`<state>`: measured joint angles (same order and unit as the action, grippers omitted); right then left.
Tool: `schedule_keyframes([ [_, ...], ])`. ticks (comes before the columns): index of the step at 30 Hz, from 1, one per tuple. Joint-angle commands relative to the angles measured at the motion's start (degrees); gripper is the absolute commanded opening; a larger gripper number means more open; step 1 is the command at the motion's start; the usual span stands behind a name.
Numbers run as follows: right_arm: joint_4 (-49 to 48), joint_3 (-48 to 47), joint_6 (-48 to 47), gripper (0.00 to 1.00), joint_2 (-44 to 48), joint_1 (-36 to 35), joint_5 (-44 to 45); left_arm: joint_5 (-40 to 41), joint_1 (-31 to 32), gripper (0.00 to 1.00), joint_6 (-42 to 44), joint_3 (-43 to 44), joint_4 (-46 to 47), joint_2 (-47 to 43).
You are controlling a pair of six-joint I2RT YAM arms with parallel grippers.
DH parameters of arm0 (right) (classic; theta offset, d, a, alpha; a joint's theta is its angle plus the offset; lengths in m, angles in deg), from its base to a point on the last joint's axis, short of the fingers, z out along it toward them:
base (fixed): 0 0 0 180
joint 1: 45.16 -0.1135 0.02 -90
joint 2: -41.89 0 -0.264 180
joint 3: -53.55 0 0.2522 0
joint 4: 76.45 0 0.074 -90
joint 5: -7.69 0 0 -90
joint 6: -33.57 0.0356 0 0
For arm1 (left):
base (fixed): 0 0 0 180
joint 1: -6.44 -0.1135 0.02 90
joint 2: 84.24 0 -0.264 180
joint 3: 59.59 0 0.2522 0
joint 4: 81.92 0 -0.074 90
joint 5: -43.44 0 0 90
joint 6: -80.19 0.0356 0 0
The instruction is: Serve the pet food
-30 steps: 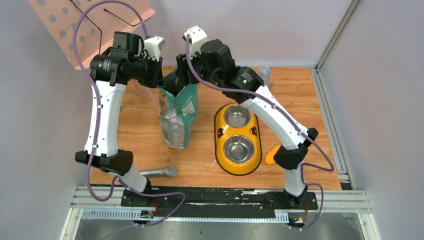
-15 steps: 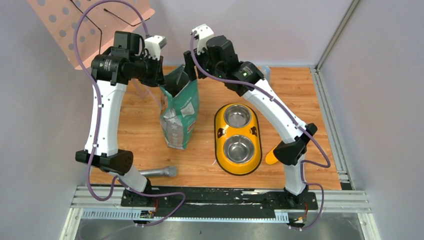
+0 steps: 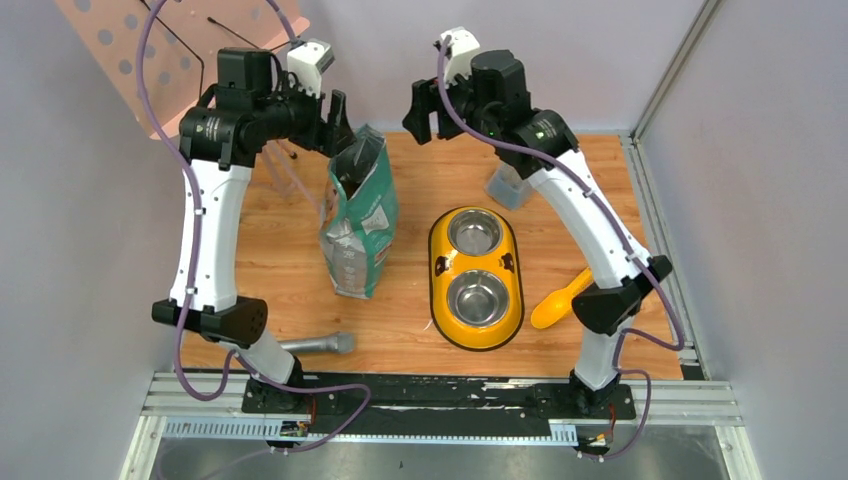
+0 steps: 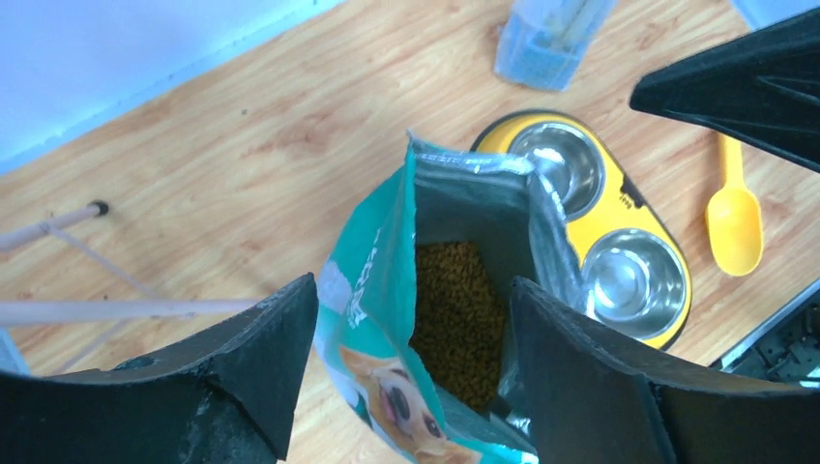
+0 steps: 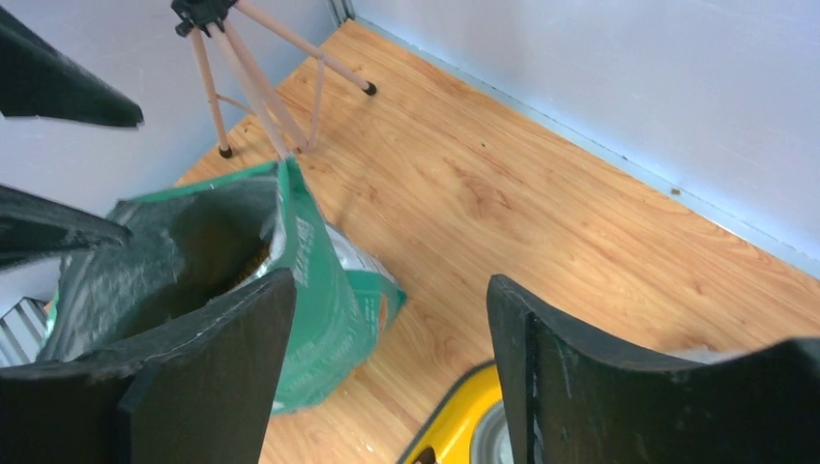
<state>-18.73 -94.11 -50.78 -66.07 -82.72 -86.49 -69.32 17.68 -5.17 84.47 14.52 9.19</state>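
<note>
Shows left gripper (image 4: 414, 282) and right gripper (image 5: 391, 280) spread wide, empty, above the bag (image 3: 360, 230); risks toppling it, unsupported, spilling pet food (image 4: 454, 309) if bumped.

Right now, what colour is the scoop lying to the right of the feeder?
The scoop is plain yellow all over; it shows best in the left wrist view.

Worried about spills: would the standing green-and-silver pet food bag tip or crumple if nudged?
Probably crumples: the green-and-silver bag looks thin and creased at its mouth. It may tip: tall, narrow, unheld, though brown kibble inside weighs it down.
</note>
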Motion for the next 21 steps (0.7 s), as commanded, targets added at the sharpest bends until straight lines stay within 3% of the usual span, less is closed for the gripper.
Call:
schedule_keyframes([
  [1,1.0,6.1,-1.7,0.75,7.9,4.9,-2.8,-3.9,0.0,0.86,2.4,-0.6,10.9,-5.4],
  [5,5.6,20.9,-3.8,0.79,17.1,13.7,-4.7,-4.5,0.0,0.91,3.3,-5.9,23.4,-12.8],
  [9,10.3,39.0,-4.0,0.8,26.0,26.6,-8.3,-8.4,0.1,0.91,4.5,-6.2,26.7,-16.3],
  [12,15.8,48.3,-8.6,0.77,29.9,37.4,-16.3,-14.5,0.1,0.91,5.6,-6.3,25.6,-17.4],
  [16,19.3,57.5,-25.9,0.72,32.5,45.7,-20.0,-20.7,1.3,0.91,6.5,-6.2,21.0,-17.6],
  [18,21.1,58.7,-23.8,0.73,30.1,48.8,-15.8,-21.4,2.6,0.91,7.1,-5.6,18.3,-16.9],
  [21,26.0,56.8,-16.3,0.73,23.7,54.7,-17.5,-21.7,4.1,0.9,8.1,-4.7,14.9,-15.6],
])
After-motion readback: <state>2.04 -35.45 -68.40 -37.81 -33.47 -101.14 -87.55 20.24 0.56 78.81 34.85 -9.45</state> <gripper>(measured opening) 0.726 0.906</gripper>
